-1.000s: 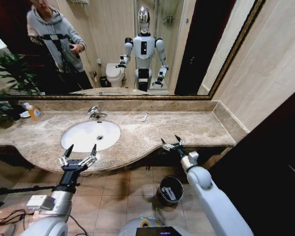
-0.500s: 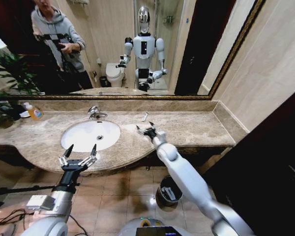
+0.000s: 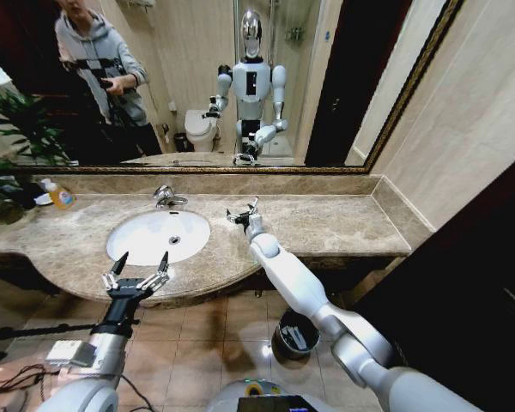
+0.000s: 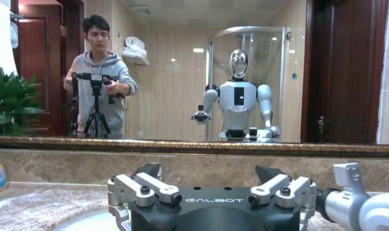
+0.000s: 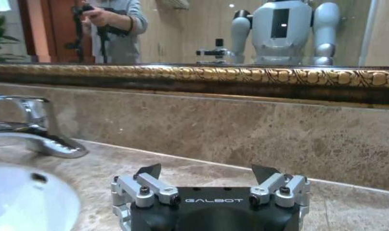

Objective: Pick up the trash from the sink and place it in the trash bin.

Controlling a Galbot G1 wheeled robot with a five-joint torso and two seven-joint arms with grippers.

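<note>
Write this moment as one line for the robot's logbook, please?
right gripper: open, over counter beside slim white stick, right of sink | left gripper: open, at counter front edge | trash bin: on floor

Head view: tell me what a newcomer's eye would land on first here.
The right arm stretches across the marble counter, its open right gripper at a slim white stick lying beside the sink. The left gripper hangs open at the counter's front edge. On the floor below stands the trash bin, with something white already in it.
</note>
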